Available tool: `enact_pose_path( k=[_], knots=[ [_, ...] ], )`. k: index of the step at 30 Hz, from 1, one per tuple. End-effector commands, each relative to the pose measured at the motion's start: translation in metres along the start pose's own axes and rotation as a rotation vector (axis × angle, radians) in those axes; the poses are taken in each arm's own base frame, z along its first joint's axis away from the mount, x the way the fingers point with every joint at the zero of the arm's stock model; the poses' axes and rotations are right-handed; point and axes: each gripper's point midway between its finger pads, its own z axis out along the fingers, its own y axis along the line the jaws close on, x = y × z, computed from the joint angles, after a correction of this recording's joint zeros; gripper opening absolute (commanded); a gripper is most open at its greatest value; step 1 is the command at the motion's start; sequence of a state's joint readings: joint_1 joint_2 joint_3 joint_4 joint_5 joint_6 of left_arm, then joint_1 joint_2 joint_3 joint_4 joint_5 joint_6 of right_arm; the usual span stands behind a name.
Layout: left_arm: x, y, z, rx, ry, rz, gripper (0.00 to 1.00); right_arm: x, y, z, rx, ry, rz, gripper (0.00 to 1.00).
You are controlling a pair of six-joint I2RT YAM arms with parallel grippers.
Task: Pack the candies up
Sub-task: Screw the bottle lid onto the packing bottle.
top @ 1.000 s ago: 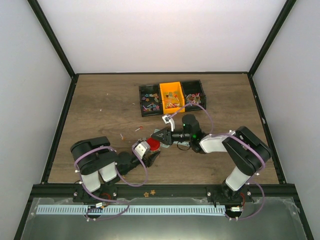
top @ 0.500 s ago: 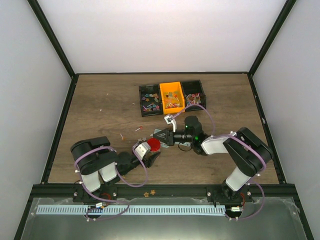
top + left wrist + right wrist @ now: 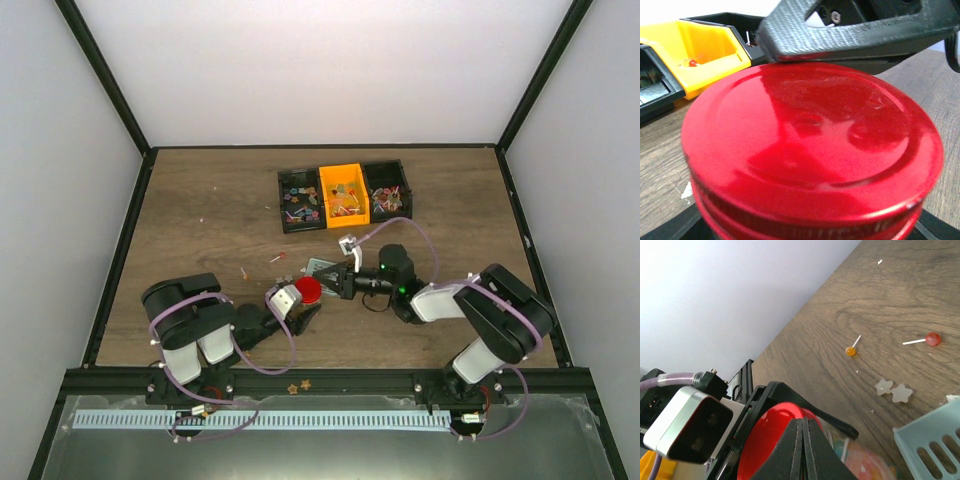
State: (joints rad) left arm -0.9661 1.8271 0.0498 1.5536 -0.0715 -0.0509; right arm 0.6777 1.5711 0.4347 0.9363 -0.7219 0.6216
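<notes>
A jar with a red lid [image 3: 307, 290] sits between the fingers of my left gripper [image 3: 305, 297], which is closed round it. In the left wrist view the red lid [image 3: 810, 150] fills the frame. My right gripper [image 3: 803, 432] is shut with nothing in it, its tips resting at the lid's edge [image 3: 765, 440]. The candies show through the jar's side [image 3: 865, 462]. Loose ones lie on the wood: an orange lollipop [image 3: 851, 351], a red lollipop [image 3: 932, 338] and two white stars [image 3: 893, 390]. More candies fill the far bins [image 3: 300, 198].
Three bins stand in a row at the back: black [image 3: 291, 178], orange [image 3: 341, 171] and black [image 3: 386, 168]. A pale teal slotted scoop [image 3: 935, 442] lies just right of the jar. Stray candies [image 3: 275, 259] dot the wood left of the jar.
The right gripper has closed fully. Its wrist has swung nearer and to the right, while its tips stay at the red lid. The left arm has not moved.
</notes>
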Motion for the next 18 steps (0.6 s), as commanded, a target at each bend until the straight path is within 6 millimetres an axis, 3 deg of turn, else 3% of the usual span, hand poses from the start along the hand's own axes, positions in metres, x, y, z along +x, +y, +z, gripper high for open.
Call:
enact_pose_path(
  k=[1, 8, 18],
  knots=[
    [0.009, 0.011, -0.024, -0.027, -0.007, -0.125, 0.68, 0.068, 0.032, -0.006, -0.122, 0.216, 0.086, 0.01],
    [0.008, 0.01, -0.025, -0.027, -0.009, -0.128, 0.68, 0.09, 0.047, -0.01, -0.142, 0.237, 0.093, 0.01],
    [0.011, 0.011, -0.026, -0.028, 0.0, -0.13, 0.68, 0.109, 0.052, -0.024, -0.141, 0.225, 0.127, 0.01]
  ],
)
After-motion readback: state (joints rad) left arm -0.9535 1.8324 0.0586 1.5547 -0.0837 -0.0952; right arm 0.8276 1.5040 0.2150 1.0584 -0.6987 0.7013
